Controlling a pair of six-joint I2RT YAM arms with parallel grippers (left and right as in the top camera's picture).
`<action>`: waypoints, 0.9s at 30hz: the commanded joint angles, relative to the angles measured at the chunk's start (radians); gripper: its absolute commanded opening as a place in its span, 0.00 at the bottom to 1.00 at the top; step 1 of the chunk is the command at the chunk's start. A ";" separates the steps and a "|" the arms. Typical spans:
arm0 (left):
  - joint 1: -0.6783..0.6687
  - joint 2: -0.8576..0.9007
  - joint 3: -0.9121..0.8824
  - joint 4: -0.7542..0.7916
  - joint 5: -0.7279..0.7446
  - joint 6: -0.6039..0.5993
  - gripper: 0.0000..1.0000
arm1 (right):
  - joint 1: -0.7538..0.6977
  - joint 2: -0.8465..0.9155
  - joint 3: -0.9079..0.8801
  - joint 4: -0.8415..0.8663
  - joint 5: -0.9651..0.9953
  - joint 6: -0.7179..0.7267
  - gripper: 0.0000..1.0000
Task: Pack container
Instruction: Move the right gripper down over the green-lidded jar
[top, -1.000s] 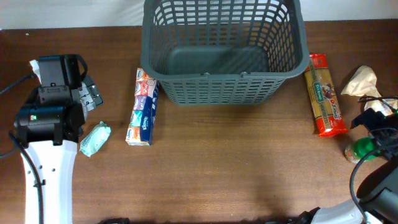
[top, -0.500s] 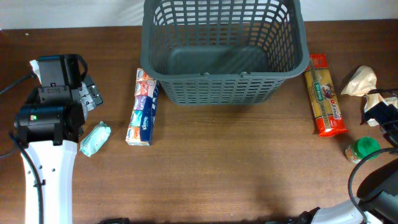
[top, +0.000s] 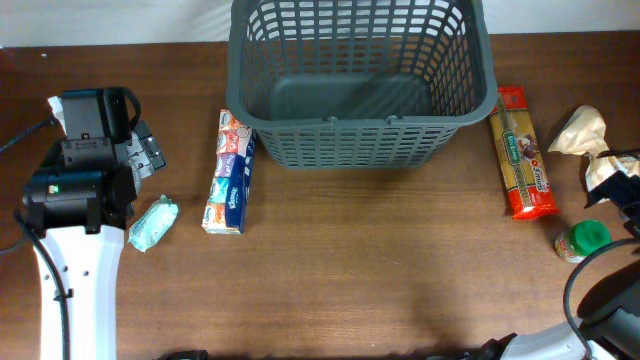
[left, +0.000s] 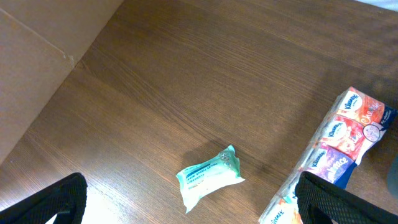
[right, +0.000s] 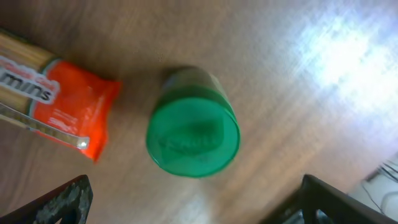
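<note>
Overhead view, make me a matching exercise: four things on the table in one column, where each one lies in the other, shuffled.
1. slotted dark grey plastic basket
2. long red spaghetti packet
3. small teal wipes pack
4. round green-lidded jar

A. beside the left arm
B. near the right edge of the brown wooden table
C. far centre
D. just right of the basket

Pairs: 1-C, 2-D, 3-A, 4-B

pasta packet (right: 56, 99): "mins" | tissue pack (left: 339, 146): "Kleenex" logos
</note>
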 joint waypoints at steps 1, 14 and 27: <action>0.004 -0.015 0.015 -0.001 -0.007 0.000 1.00 | -0.020 -0.014 -0.029 0.031 -0.059 -0.056 0.99; 0.004 -0.015 0.015 -0.001 -0.007 0.000 1.00 | -0.017 -0.014 -0.184 0.137 -0.073 -0.065 0.99; 0.004 -0.015 0.015 -0.001 -0.007 0.000 1.00 | -0.017 -0.014 -0.292 0.261 -0.072 -0.065 0.99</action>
